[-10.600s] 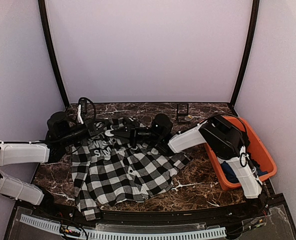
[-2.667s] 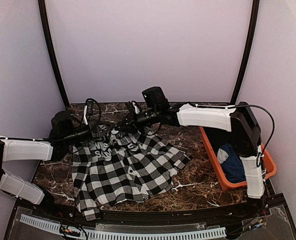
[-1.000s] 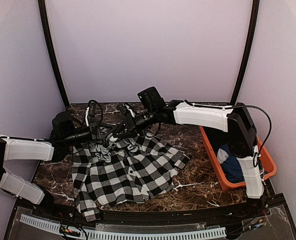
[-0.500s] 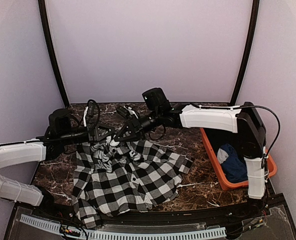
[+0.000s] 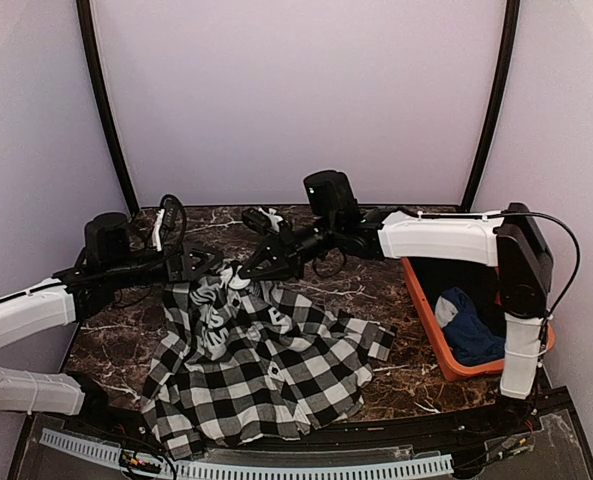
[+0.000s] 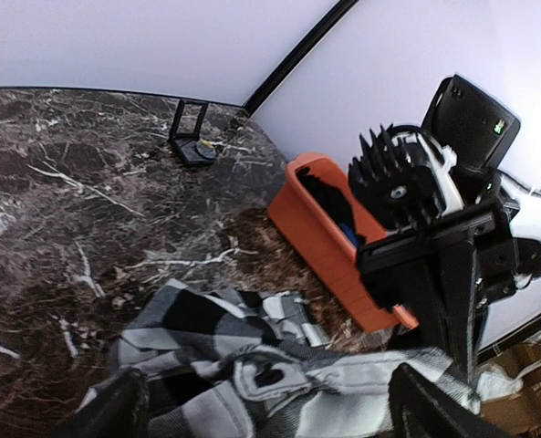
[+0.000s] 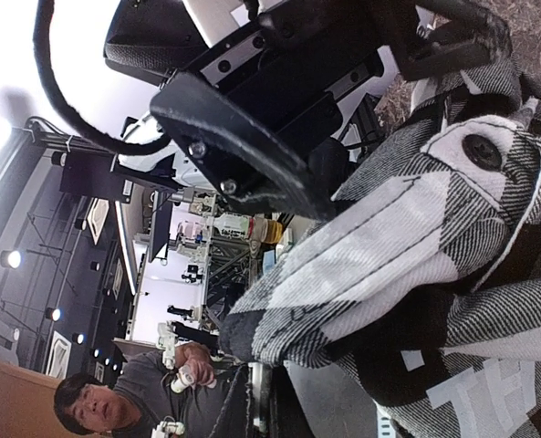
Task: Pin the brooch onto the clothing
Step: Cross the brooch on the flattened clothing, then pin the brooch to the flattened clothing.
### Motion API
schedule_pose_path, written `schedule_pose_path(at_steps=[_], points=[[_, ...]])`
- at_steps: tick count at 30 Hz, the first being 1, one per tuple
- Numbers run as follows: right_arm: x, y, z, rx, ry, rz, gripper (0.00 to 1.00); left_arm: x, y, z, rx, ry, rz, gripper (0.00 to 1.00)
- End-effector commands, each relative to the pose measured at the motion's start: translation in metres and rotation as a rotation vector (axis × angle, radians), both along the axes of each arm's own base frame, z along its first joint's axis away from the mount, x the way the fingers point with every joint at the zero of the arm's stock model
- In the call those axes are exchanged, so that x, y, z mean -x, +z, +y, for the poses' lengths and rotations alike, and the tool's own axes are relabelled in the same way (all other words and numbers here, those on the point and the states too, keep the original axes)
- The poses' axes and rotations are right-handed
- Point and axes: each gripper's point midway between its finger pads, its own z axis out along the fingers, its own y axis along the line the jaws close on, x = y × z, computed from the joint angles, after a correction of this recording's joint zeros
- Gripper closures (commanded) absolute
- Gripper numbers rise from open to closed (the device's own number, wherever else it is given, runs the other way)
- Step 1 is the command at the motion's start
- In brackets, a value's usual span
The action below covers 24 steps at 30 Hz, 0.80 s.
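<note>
The checked clothing (image 5: 266,360) is spread over the table (image 5: 396,380) toward 6 o'clock, its far edge lifted and pinched by the pressed-together right hand (image 5: 246,267), while the spread, empty left hand (image 5: 212,262) is held just beside that edge, at its 9 o'clock.

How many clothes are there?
2: the checked shirt on the table, one edge pinched by the right gripper; a blue garment in the orange bin. More may be hidden there.
</note>
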Motion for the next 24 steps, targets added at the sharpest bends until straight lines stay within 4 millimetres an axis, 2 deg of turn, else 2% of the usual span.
schedule_pose_path(at_steps=[1,5,9,16,24], points=[[0.004,0.036,-0.011,-0.095,0.021,-0.021,1.00,-0.004,0.015,0.013,-0.053,0.069,-0.056,0.02],[-0.003,0.033,-0.014,-0.087,-0.004,0.000,1.00,0.000,0.023,0.017,-0.105,0.067,-0.091,0.01],[-0.009,0.028,-0.016,-0.076,-0.026,0.016,1.00,0.008,0.038,0.017,-0.129,0.026,-0.163,0.01],[-0.019,0.024,-0.020,-0.076,-0.053,0.037,1.00,0.029,0.037,0.009,-0.162,-0.112,-0.177,0.01],[-0.025,0.024,-0.017,-0.085,-0.059,0.050,1.00,0.037,0.023,-0.001,-0.183,-0.191,-0.155,0.00]])
